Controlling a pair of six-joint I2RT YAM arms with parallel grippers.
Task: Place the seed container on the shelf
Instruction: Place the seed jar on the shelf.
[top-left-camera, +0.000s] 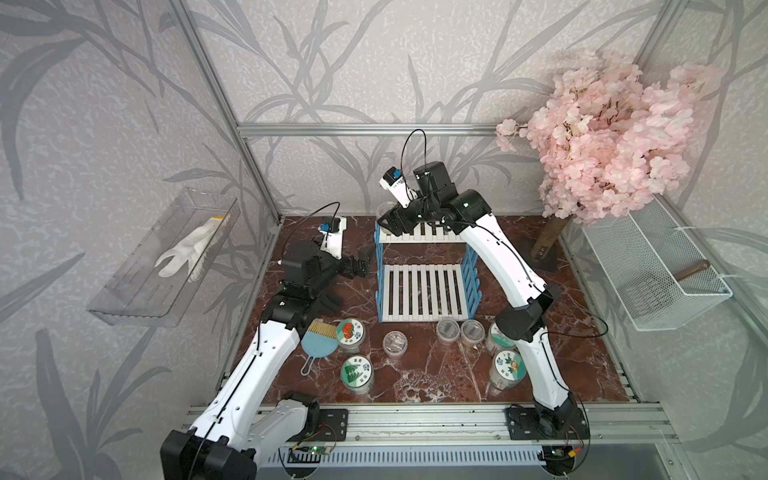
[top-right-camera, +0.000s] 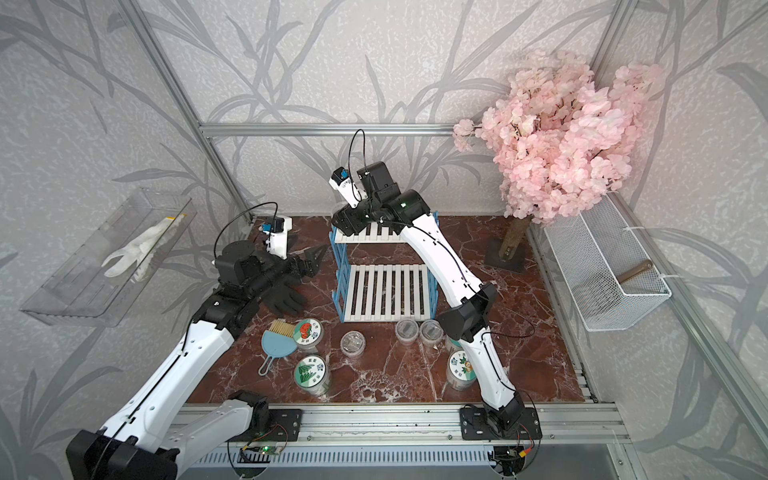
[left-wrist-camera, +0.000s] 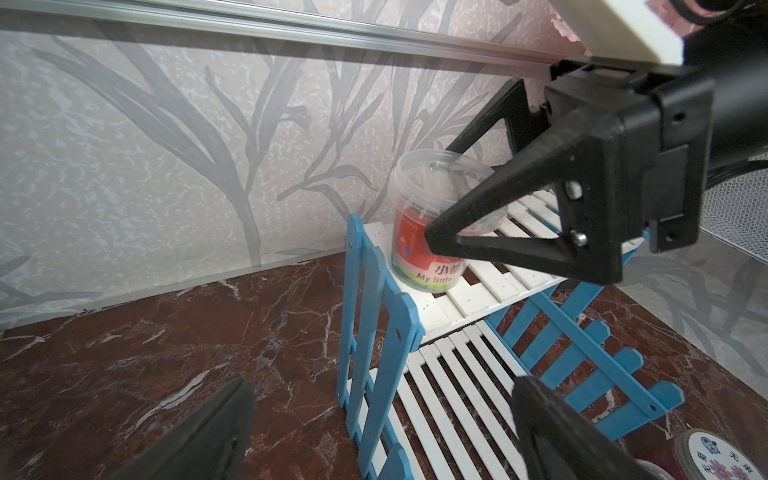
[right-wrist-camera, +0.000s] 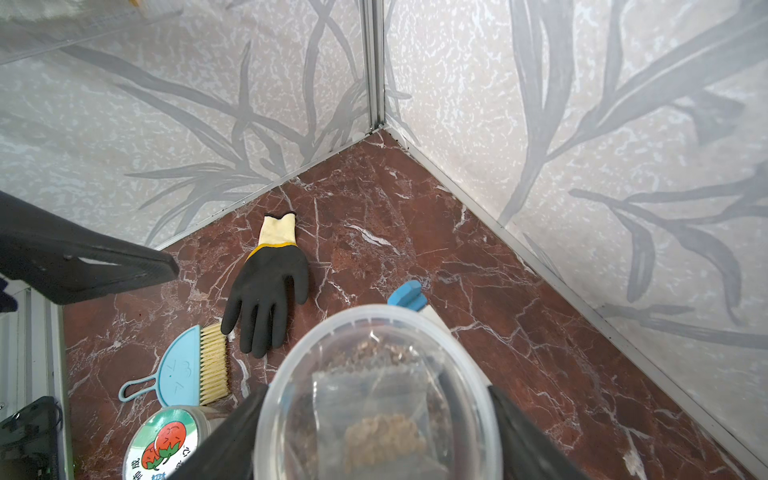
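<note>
Grips seed container (left-wrist-camera: 419, 249) w/ R gripper (right-wrist-camera: 378, 388), black fingers (left-wrist-camera: 519, 174) pressed to both sides of the clear tub. Rests tub's base on the white slats of the upper tier (left-wrist-camera: 478, 291) of the 2-tier shelf (top-left-camera: 422, 297), at that tier's L end, right beside the blue picket side frame (left-wrist-camera: 374, 324), roughly upright. Shows red label w/ "My little" lettering in L wrist view, and a small bag of seeds under the clear lid in R wrist view. Holds L gripper (top-left-camera: 360, 266) just L of shelf, jaws wide apart. Shows black glove (right-wrist-camera: 266, 286) flat on marble top (top-left-camera: 415, 382) L of shelf, w/ blue dustpan-and-brush set (top-left-camera: 319, 338) to shelf's front-L. Shows 3 clear-lidded tubs (top-left-camera: 448, 330) and several printed-lid tubs (top-left-camera: 350, 331) standing in front of shelf. Takes in pink blossom tree (top-left-camera: 602, 137) and white wire basket (top-left-camera: 665, 270) R of shelf, plus clear wall tray (top-left-camera: 137, 291) w/ white glove (top-left-camera: 189, 249) well L of shelf.
</note>
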